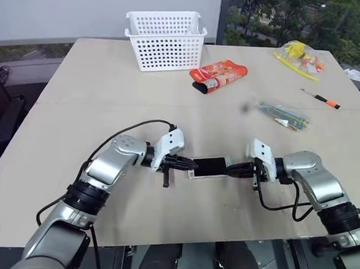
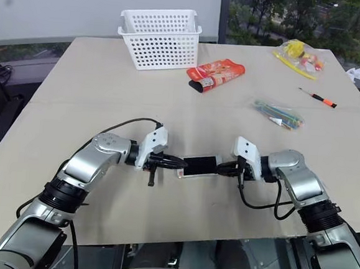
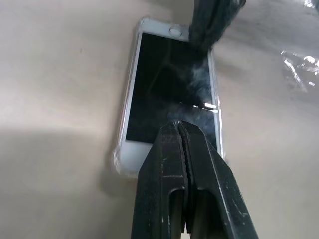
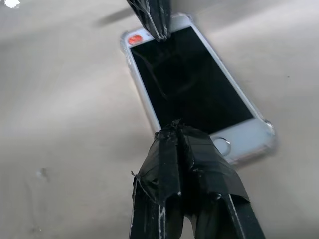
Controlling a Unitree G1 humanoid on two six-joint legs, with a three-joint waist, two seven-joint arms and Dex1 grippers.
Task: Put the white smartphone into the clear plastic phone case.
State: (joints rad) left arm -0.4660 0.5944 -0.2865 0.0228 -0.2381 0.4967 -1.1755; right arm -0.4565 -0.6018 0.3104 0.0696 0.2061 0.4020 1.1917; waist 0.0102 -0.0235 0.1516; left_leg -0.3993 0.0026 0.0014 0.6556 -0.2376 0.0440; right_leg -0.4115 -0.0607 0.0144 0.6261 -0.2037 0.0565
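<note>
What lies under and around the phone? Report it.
The clear case shows as a thin rim around the phone, lying on the table. The case's back is covered by the phone. Both shut grippers, left and right, rest over the phone's ends.

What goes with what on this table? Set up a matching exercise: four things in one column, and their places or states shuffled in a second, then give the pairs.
Things:
1. white smartphone
2. white basket
3. screwdriver
4. red snack packet

Places or states:
A. lying alone near the table's right edge
B. flat between the two shut grippers, clear case rim around it
C. just right of the basket
D. at the table's far edge, holes in its walls

Pairs: 1-B, 2-D, 3-A, 4-C
</note>
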